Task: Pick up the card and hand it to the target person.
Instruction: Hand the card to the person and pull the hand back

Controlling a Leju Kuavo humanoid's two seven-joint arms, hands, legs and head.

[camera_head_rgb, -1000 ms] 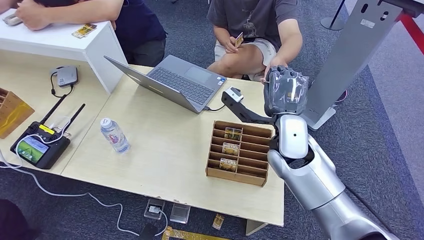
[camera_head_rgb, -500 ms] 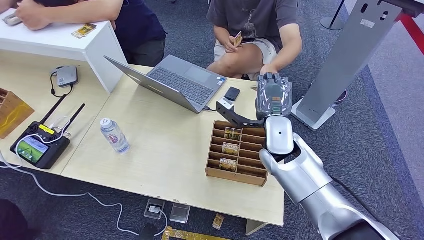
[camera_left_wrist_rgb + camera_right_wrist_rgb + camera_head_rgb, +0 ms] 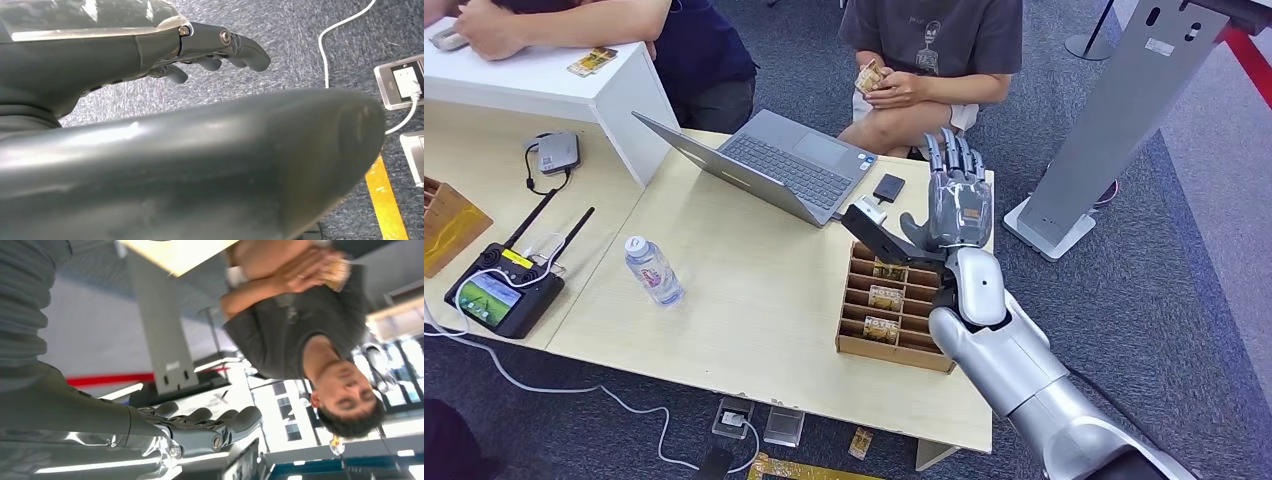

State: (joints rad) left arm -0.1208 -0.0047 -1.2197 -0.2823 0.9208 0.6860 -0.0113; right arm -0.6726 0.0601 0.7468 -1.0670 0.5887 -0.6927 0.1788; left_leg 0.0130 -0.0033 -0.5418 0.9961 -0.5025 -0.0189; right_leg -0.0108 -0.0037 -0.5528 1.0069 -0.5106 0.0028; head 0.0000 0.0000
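In the head view the right hand stands right of centre on its silver arm, raised above the far right corner of the pale table. Its fingers are straight and spread, pointing toward the top of the frame, and nothing lies in them. Beyond it, at the upper centre, a seated person in a dark grey shirt holds the card in both hands, close to the lap. Just below and left of the right hand sits a wooden slotted box with three more cards lying in its left slots. An open laptop lies toward the upper centre of the table, a small black device to its right, a water bottle at centre left, and a black controller with a screen at the far left. A second person leans on a white block in the upper left.

In the left wrist view the left hand fills the upper left over grey carpet, its dark fingers gently bent with nothing held. A white cable runs to a floor socket at the right edge.

In the right wrist view the right hand's fingers stretch out along the lower centre, apart and unloaded. The person appears upside down at the upper right, the card in clasped hands.
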